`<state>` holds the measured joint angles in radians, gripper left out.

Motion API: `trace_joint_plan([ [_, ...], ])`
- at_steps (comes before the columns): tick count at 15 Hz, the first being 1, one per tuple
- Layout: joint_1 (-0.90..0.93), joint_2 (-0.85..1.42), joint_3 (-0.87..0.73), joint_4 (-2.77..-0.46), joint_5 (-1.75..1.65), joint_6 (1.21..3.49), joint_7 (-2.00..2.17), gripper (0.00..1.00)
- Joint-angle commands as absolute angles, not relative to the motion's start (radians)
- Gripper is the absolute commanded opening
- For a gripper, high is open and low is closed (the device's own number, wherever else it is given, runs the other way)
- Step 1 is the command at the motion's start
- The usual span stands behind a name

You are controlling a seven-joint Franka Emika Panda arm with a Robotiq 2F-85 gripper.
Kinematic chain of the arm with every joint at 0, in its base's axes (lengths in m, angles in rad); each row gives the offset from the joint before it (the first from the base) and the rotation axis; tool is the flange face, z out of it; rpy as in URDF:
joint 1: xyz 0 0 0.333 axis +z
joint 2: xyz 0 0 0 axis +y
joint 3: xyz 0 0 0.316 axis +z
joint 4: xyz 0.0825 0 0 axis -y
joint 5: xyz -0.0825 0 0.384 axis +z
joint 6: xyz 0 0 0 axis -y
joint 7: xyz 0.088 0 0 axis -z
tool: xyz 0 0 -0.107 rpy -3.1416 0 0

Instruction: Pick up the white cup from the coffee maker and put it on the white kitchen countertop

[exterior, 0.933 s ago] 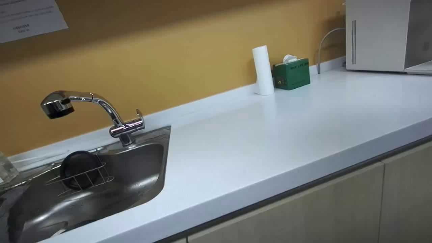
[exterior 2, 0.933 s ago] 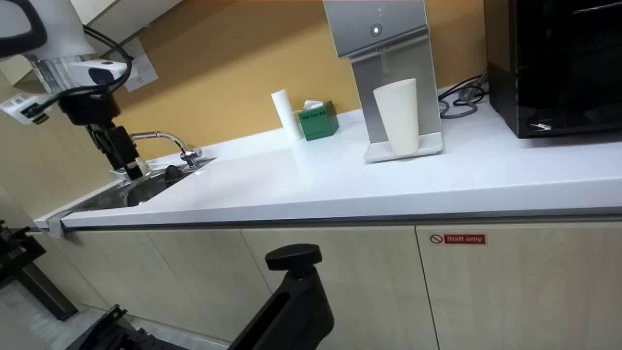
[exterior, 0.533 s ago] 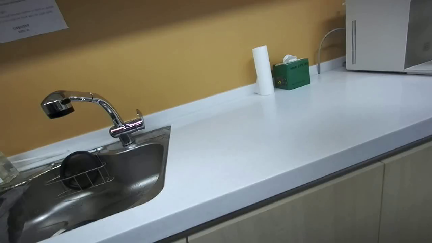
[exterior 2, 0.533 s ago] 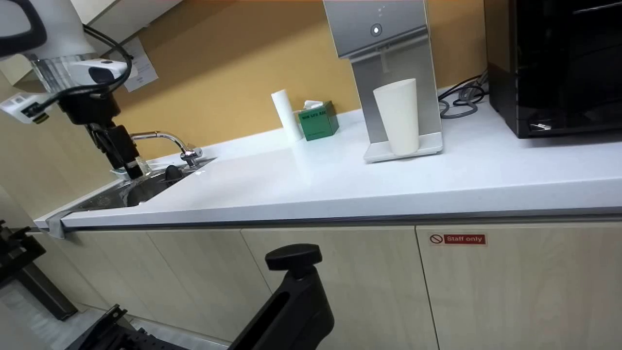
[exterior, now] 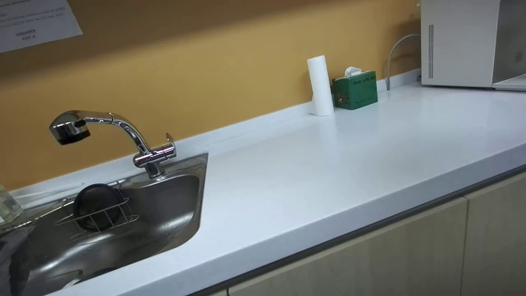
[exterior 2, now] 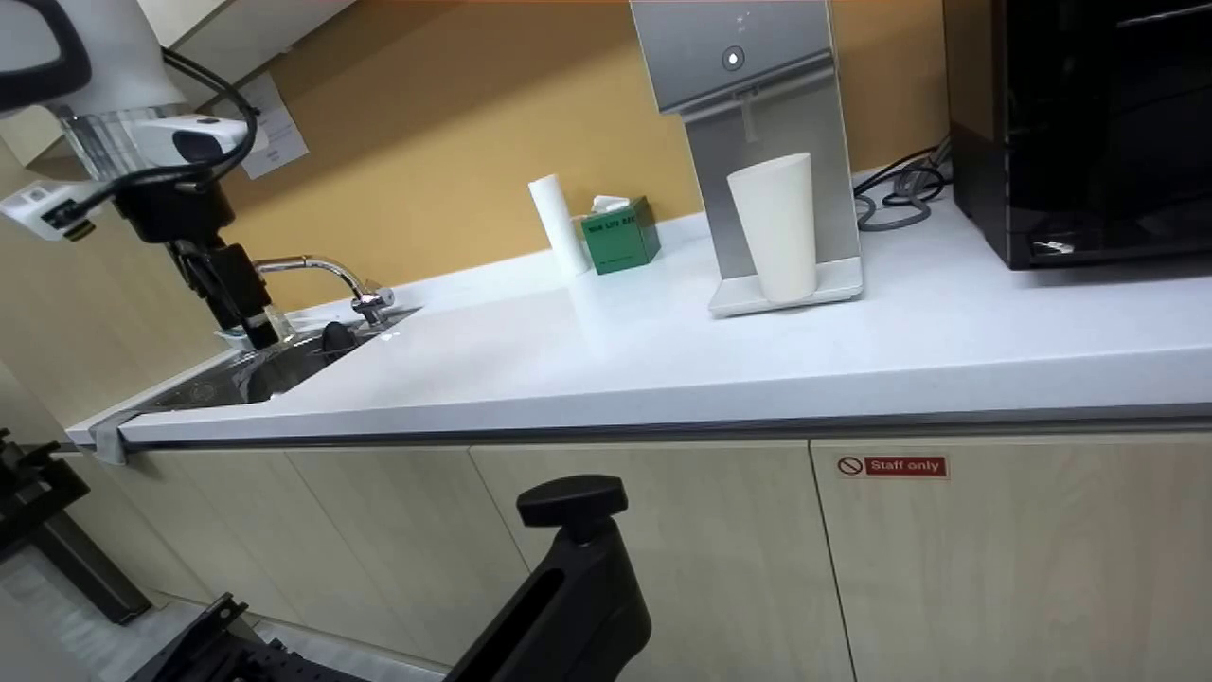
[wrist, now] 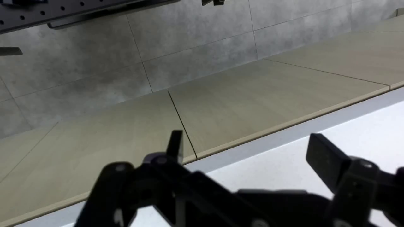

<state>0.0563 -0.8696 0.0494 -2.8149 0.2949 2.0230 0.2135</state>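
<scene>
The tall white cup (exterior 2: 778,227) stands upright on the base tray of the coffee maker (exterior 2: 691,57), under its spout, in an exterior view. The coffee maker's white side (exterior: 456,45) also shows in an exterior view at the upper right, where the cup is out of view. The white kitchen countertop (exterior 2: 530,355) runs below it and shows in the other views too (exterior: 328,164) (wrist: 268,170). My gripper (exterior 2: 260,332) hangs near the sink at the left, far from the cup. In the wrist view my gripper (wrist: 247,148) has its fingers wide apart with nothing between them.
A steel sink (exterior: 172,205) with a faucet (exterior: 131,135) lies near my gripper. A white roll (exterior: 320,86) and a green tissue box (exterior: 355,90) stand along the wall. A black appliance (exterior 2: 1098,142) stands right of the coffee maker. Beige cabinets (wrist: 252,104) lie below the countertop edge.
</scene>
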Motion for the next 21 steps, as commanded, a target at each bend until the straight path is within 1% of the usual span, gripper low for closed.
trace_joint_plan([
  [1, 0.024, -0.866, 0.072, -2.812, 0.276, 2.072, 0.224, 1.0],
  [4, -0.013, -0.851, 0.084, -2.813, 0.233, 2.136, 0.223, 1.0],
  [8, -0.036, -0.814, 0.061, -2.813, 0.197, 2.168, 0.176, 1.0],
  [11, -0.128, -0.76, 0.056, -2.813, 0.082, 2.348, 0.21, 1.0],
  [12, -0.066, -0.805, 0.044, -2.814, 0.123, 2.27, 0.196, 1.0],
  [13, -0.089, -0.785, 0.04, -2.812, 0.111, 2.291, 0.189, 1.0],
  [16, -0.074, -0.781, 0.04, -2.809, 0.114, 2.284, 0.183, 1.0],
  [17, -0.105, -0.779, 0.083, -2.809, 0.085, 2.362, 0.237, 1.0],
  [21, -0.212, -0.699, 0.109, -2.808, 0.027, 2.644, 0.302, 1.0],
])
